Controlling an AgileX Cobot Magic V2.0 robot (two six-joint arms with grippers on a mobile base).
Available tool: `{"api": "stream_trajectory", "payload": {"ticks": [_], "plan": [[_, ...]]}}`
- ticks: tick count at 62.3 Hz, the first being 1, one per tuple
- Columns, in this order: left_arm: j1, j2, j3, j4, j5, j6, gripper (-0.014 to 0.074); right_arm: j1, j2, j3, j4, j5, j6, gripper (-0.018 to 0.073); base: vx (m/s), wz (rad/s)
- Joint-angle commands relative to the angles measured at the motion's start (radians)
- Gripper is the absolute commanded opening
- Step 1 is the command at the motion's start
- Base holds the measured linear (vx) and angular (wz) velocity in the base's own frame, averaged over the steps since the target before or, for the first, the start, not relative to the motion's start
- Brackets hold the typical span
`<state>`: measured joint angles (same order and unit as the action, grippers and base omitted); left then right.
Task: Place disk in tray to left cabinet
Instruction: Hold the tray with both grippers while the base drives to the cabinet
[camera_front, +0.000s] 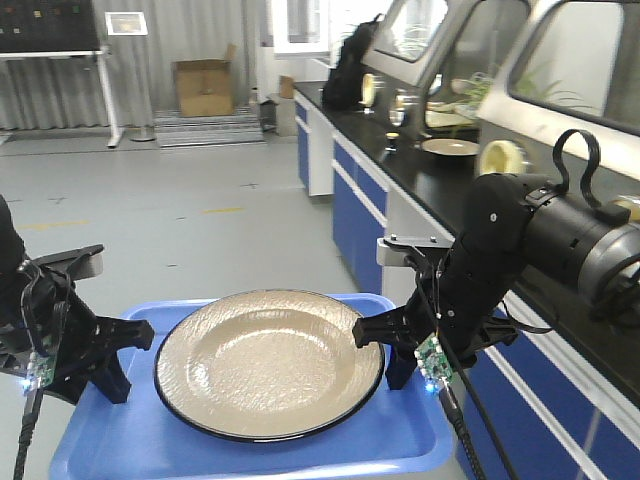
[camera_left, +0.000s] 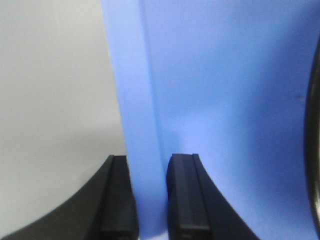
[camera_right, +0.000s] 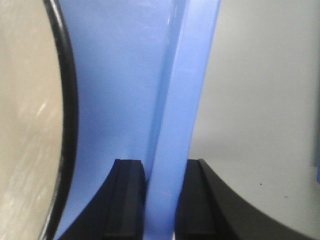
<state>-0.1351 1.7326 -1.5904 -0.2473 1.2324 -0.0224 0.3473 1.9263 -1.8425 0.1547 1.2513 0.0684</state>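
Note:
The tan disk (camera_front: 268, 360) with a thin black rim lies flat in the blue tray (camera_front: 150, 440), which is held up above the grey floor. My left gripper (camera_front: 130, 360) is shut on the tray's left rim. My right gripper (camera_front: 380, 352) is shut on its right rim. In the left wrist view the fingers of the left gripper (camera_left: 150, 160) pinch the tray's rim (camera_left: 142, 100), with the disk's edge (camera_left: 315, 150) at far right. In the right wrist view the right gripper (camera_right: 165, 165) clamps the tray's rim (camera_right: 185, 100) beside the disk (camera_right: 25, 125). The left cabinet is out of view.
A black countertop on blue cupboards (camera_front: 360, 190) runs along the right, close to my right arm. A steel glovebox with windows (camera_front: 470, 50) and another plate (camera_front: 449, 147) stand on it. A cardboard box (camera_front: 205, 88) sits at the far wall. Grey floor (camera_front: 200, 220) lies ahead.

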Motion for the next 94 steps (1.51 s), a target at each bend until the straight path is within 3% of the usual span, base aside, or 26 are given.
{"api": "stream_trajectory", "payload": {"ticks": [1, 41, 94], "plan": [[-0.001, -0.060, -0.038, 0.001, 0.007, 0.010, 0.0000, -0.011, -0.069, -0.034, -0.042, 0.021, -0.019, -0.0004, 0.14, 0.38], [-0.001, -0.060, -0.038, 0.000, 0.021, 0.010, 0.0000, -0.011, -0.069, -0.034, -0.042, 0.021, -0.020, -0.0004, 0.26, 0.21], [-0.001, -0.060, -0.038, 0.000, 0.021, 0.010, 0.0000, -0.011, -0.069, -0.034, -0.042, 0.021, -0.021, -0.0004, 0.52, 0.11]]}}
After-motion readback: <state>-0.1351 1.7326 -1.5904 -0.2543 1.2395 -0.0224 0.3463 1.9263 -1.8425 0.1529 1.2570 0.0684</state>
